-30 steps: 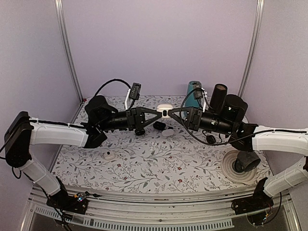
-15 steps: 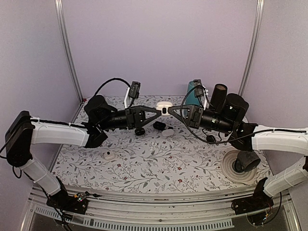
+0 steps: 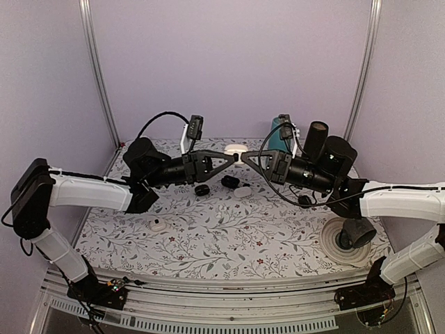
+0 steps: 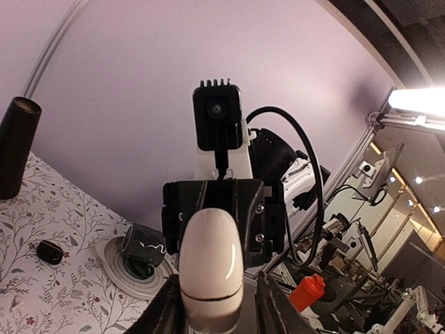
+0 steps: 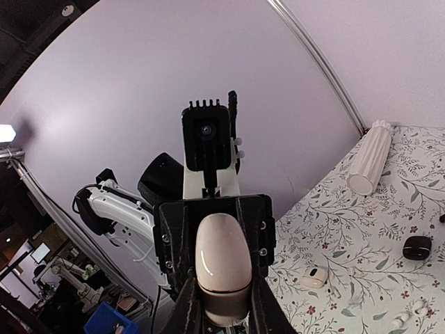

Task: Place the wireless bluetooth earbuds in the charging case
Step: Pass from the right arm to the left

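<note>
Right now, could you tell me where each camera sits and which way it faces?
Top: above and behind the robot, looking down at the table; left gripper and right gripper meet at the case.
Left wrist: faces the right arm's camera; own fingers flank the case.
Right wrist: faces the left arm's camera; own fingers hug the case.
Shared: both wrist views see the case.
</note>
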